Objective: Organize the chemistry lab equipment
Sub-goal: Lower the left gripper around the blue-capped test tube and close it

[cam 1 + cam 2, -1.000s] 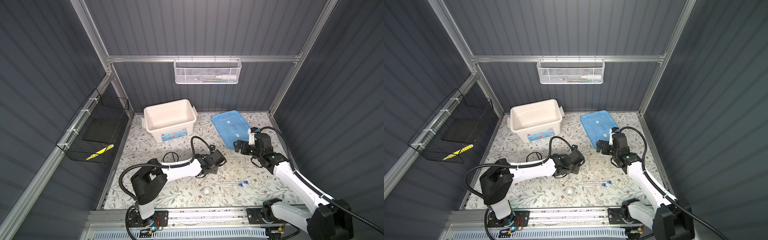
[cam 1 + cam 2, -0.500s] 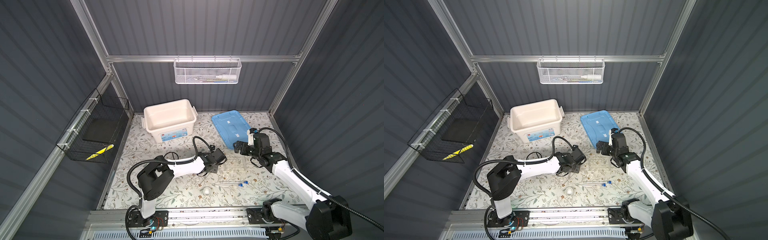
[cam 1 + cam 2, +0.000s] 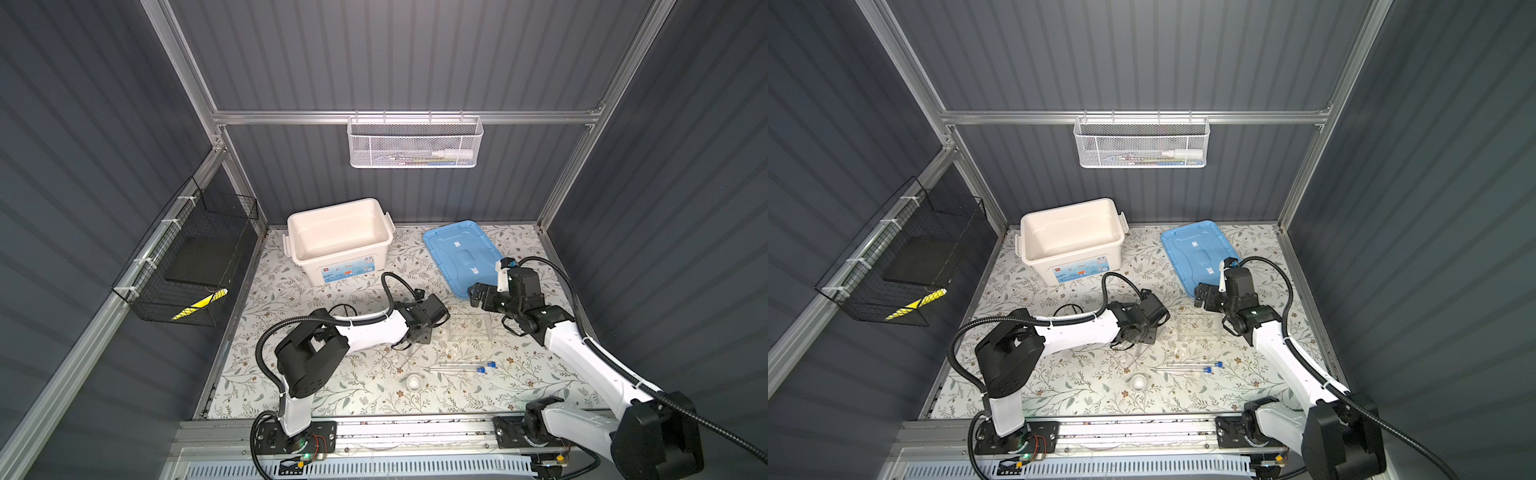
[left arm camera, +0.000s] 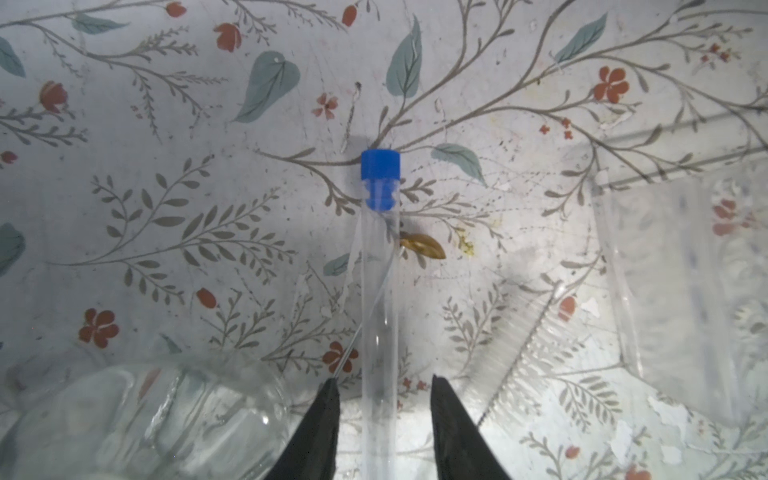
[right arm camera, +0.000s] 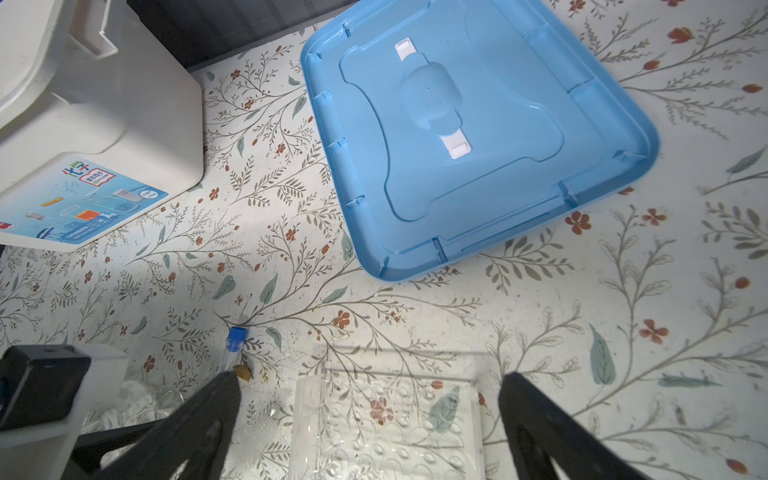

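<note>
The right claw hangs wide open above the clear rack, which sits on the flowered mat. The left claw stands narrow astride a blue-capped tube near that rack, gaps showing both sides. The grasp looks half made: pinch gently, then carry the tube to the rack.

left arm: forearm low, stretched from the front edge of the table toward its middle, wrist bent down.
left gripper: jaws parted narrowly, fingers aimed at the surface.
right arm: climbs from the front-right corner, elbow raised, reaching toward the back-right.
right gripper: jaws spread wide, tilted down, empty.
</note>
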`<state>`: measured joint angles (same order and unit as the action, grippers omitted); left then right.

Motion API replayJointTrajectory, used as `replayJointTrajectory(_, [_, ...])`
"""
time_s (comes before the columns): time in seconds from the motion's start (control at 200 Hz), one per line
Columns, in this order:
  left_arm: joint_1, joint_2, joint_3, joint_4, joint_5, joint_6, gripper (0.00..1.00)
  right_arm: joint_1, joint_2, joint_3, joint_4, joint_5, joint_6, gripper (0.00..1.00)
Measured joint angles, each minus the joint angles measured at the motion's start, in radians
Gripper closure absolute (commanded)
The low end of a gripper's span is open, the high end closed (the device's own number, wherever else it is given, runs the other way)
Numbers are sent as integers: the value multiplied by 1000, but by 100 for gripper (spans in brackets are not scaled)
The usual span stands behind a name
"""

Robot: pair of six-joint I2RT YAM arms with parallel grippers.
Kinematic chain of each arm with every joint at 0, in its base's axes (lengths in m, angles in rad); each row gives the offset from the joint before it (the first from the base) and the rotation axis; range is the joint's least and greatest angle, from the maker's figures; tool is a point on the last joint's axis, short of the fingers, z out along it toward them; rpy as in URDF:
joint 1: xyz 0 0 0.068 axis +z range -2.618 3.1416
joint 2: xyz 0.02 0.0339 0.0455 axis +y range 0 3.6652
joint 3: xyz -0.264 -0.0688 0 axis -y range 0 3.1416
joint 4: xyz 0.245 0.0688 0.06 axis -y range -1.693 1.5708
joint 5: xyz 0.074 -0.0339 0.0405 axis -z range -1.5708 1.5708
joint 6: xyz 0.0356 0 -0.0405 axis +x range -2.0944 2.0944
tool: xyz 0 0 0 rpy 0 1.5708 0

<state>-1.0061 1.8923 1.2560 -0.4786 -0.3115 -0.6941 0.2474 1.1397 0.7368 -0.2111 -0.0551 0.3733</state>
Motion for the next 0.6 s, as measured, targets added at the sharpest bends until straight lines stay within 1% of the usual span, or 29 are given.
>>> replayJointTrajectory(0.6, [6, 70, 38, 2, 51, 5, 67, -5, 0, 0, -8, 3, 0, 1])
